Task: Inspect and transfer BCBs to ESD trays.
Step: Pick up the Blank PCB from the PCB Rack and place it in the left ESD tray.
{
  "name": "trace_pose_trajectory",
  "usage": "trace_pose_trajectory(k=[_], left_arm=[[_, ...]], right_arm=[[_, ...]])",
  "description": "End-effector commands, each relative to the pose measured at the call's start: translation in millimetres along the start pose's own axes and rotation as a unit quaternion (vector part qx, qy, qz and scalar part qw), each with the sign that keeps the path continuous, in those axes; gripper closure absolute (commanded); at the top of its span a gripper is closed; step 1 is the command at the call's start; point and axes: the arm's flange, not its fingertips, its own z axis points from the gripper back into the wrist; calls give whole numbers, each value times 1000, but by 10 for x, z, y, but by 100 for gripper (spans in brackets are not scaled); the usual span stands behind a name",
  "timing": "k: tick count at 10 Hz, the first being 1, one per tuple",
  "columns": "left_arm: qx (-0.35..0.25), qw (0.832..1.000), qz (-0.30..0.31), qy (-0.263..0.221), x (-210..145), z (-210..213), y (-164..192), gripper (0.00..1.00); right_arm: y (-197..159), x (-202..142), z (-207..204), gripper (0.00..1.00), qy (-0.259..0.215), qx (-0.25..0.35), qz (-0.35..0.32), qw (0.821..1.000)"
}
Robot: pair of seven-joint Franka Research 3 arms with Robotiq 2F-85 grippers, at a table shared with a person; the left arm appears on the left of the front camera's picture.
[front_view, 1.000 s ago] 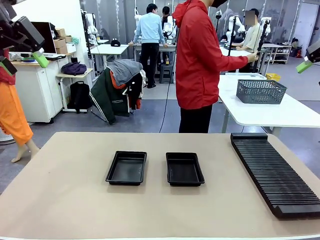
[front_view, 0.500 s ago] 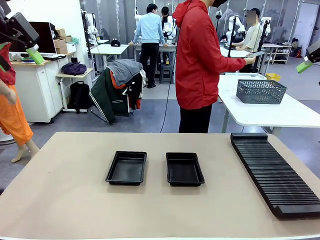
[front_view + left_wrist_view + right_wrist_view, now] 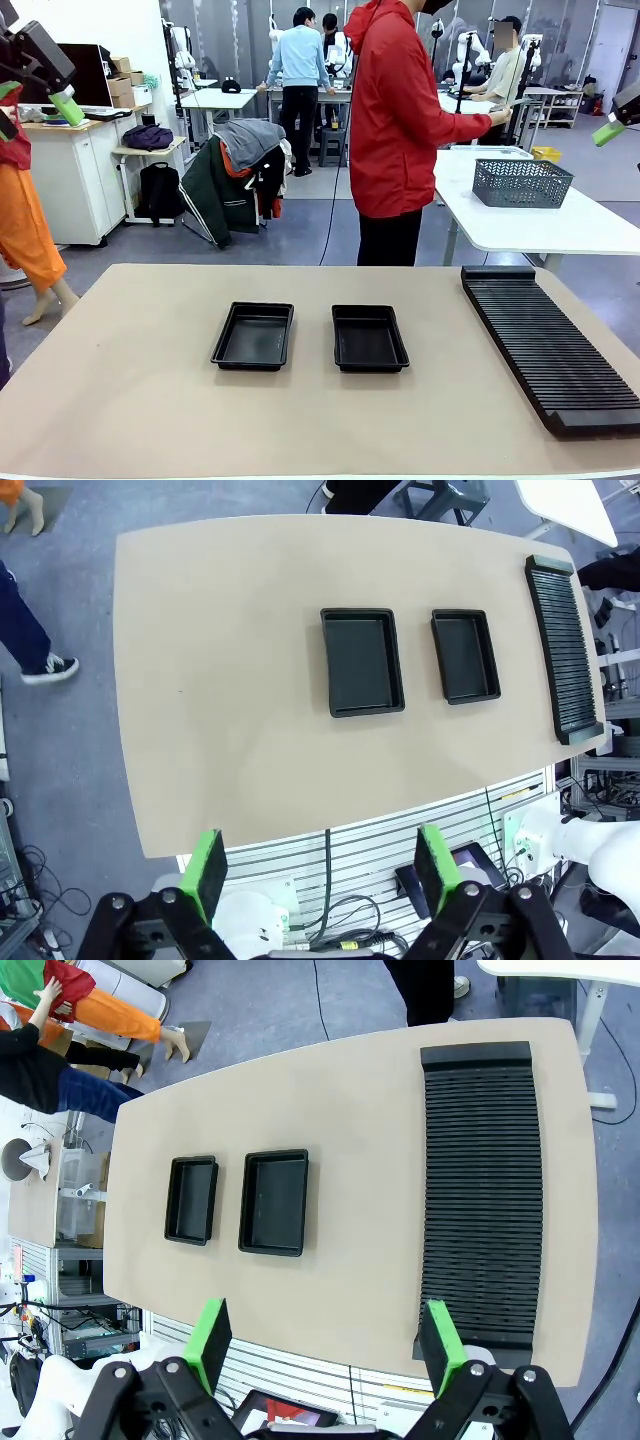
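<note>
Front view: two black trays [image 3: 253, 336] side by side mid-table, empty; person's hand [image 3: 503, 116] at side table [image 3: 540, 232] holds thin flat piece [image 3: 520, 102], maybe board; left gripper [image 3: 320, 842], right gripper [image 3: 323, 1310] raised, jaws wide, empty; board likely light, stiff, fragile; pinch edges.

One black ESD tray [image 3: 253, 336] lies flat and empty beside its twin ESD tray [image 3: 369, 338], slightly apart.
</note>
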Motion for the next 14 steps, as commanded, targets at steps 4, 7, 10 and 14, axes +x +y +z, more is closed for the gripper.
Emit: trace_pose_trajectory(k=[4, 7, 10, 14], left_arm=[[0, 1000, 0, -1, 1, 6, -2, 0], [0, 1000, 0, -1, 1, 6, -2, 0], [0, 1000, 0, -1, 1, 6, -2, 0], [0, 1000, 0, -1, 1, 6, -2, 0]], right_arm=[[-29, -32, -21, 0, 2, 4, 4, 1000], [-29, -32, -21, 0, 2, 4, 4, 1000], [13, -29, 33, 0, 16, -8, -9, 1000], [51, -49, 172, 0, 22, -17, -61, 998]])
